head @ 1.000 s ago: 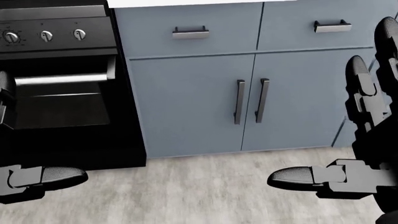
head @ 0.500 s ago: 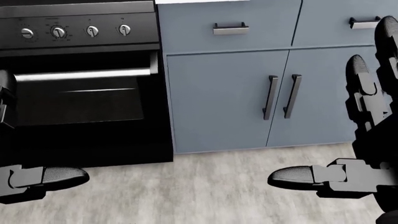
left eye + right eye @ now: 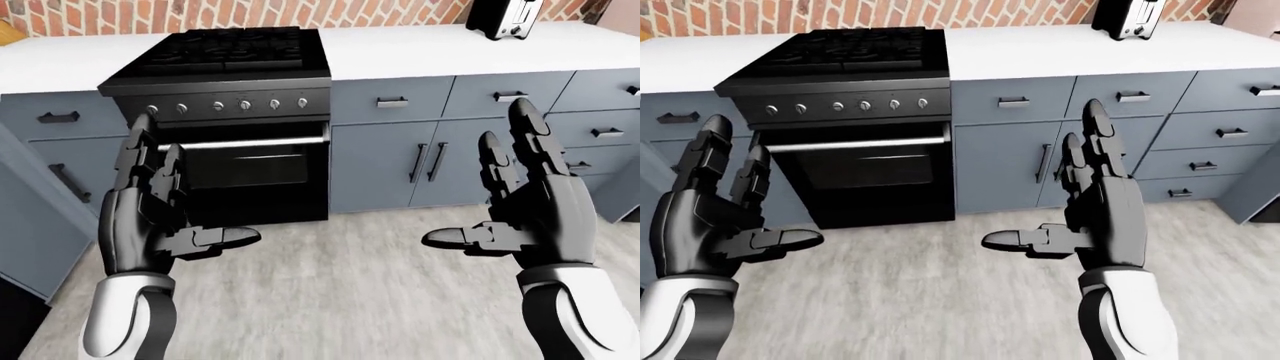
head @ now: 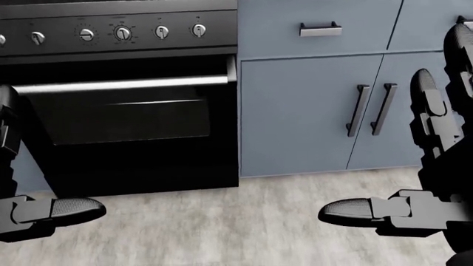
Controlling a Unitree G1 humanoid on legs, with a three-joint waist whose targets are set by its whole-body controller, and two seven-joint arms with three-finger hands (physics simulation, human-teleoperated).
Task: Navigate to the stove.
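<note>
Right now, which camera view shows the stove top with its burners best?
The left-eye view: the stove appears whole, its burner grates clearly seen. The right-eye view shows nearly the same. The head view shows only the knobs and oven door.

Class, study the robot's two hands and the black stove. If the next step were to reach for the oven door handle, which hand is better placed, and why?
Probably the left. In the left-eye view the left hand overlaps the stove just below the oven door handle, while the right hand stands before the blue cabinets. Both hands are open and empty.
</note>
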